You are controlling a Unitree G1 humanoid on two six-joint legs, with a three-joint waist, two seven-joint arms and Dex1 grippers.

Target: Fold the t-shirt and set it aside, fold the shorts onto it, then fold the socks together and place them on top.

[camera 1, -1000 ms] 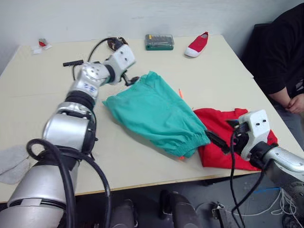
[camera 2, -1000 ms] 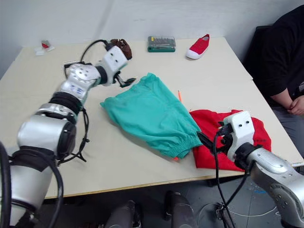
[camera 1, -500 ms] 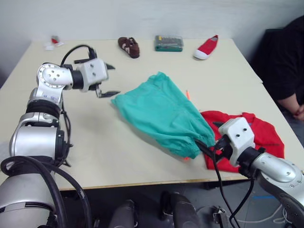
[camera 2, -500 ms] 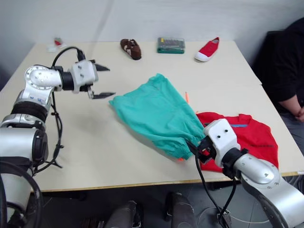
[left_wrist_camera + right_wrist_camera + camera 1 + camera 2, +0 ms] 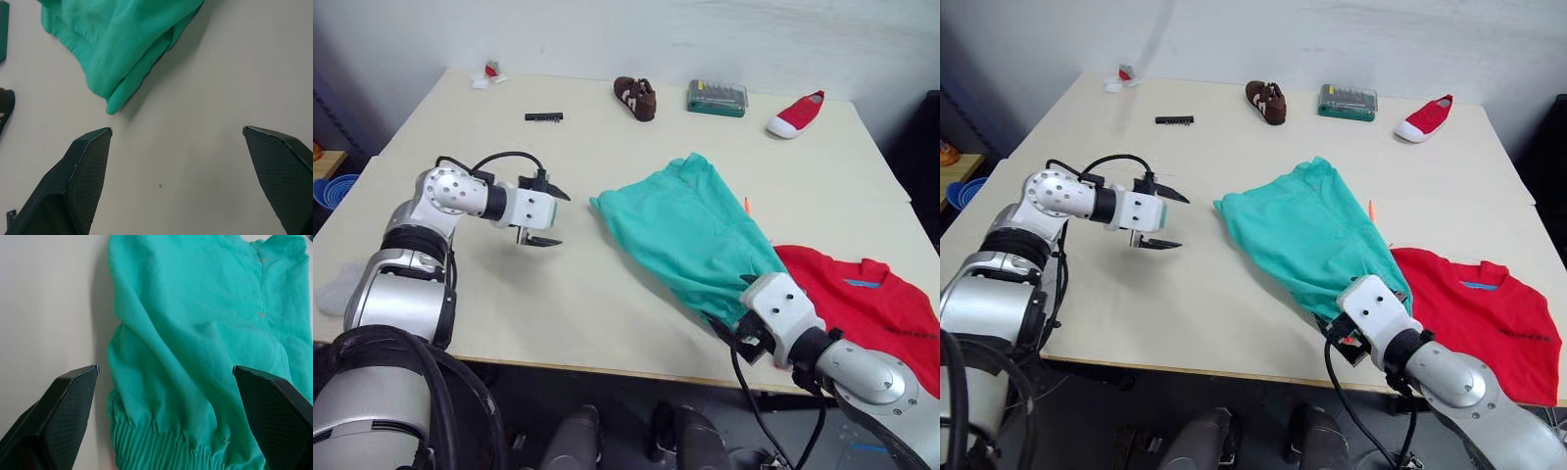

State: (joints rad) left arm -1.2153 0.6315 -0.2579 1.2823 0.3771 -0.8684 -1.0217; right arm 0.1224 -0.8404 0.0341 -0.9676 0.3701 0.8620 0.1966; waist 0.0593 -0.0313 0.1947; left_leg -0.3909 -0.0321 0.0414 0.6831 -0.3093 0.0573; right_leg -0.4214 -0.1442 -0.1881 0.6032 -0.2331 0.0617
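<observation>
Shorts [image 5: 1312, 235] lie ahead of my right gripper [image 5: 164, 377], its jaws spread wide at their waistband. My left gripper [image 5: 548, 217], also wide, sits just short of their far corner.

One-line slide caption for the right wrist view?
Right tool, open, poised over the elastic waistband end of the teal shorts on the pale table.

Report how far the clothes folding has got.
Done: the t-shirt lies set aside at the table's right, though loosely folded.

In hand: the shorts lie partly over it. The right gripper is open over their waistband and the left gripper is open beside their far corner.

Left: finishing the shorts, then the socks, with one grey piece at the left edge.
</observation>
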